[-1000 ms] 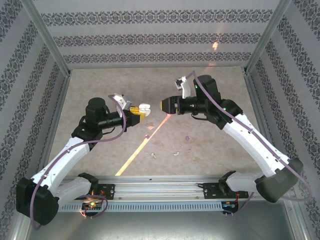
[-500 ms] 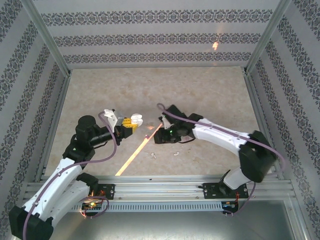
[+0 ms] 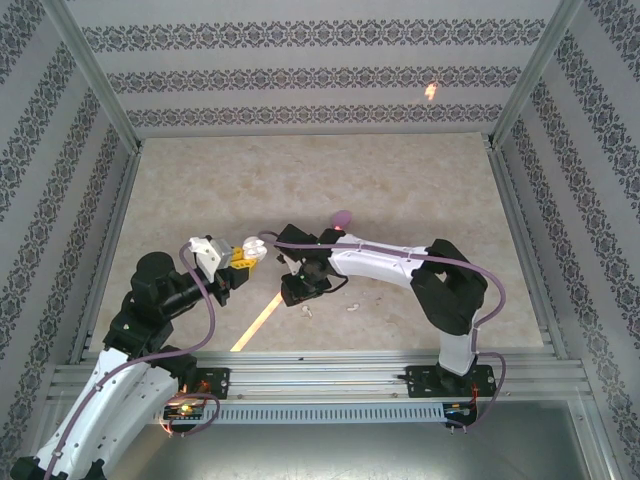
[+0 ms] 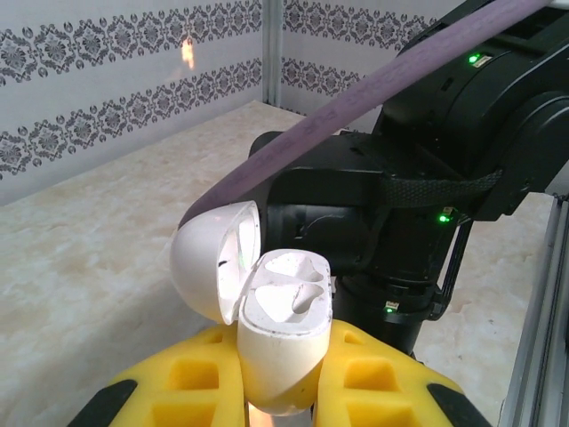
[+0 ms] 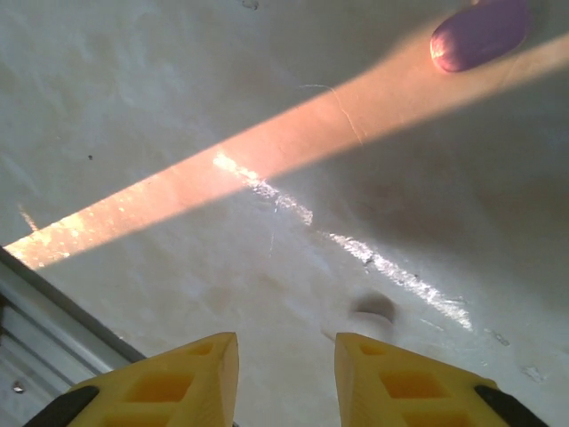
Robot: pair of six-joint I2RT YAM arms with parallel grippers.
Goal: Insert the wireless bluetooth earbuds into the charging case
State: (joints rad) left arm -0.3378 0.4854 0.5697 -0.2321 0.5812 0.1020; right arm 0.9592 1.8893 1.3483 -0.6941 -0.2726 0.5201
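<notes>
Left gripper (image 3: 243, 256) clamps the open white case (image 4: 283, 320), held above the table (image 5: 133, 107); both wells look empty. Right gripper (image 5: 284, 360) hangs low over the table, jaws partly apart and empty, with what looks like a whitish earbud (image 5: 369, 310) just ahead. Nothing inserted yet, every pick remains.

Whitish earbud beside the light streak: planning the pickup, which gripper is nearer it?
Right. The right gripper hovers open just beside the whitish earbud; the left gripper is farther off to its left, shut on the open white charging case.
</notes>
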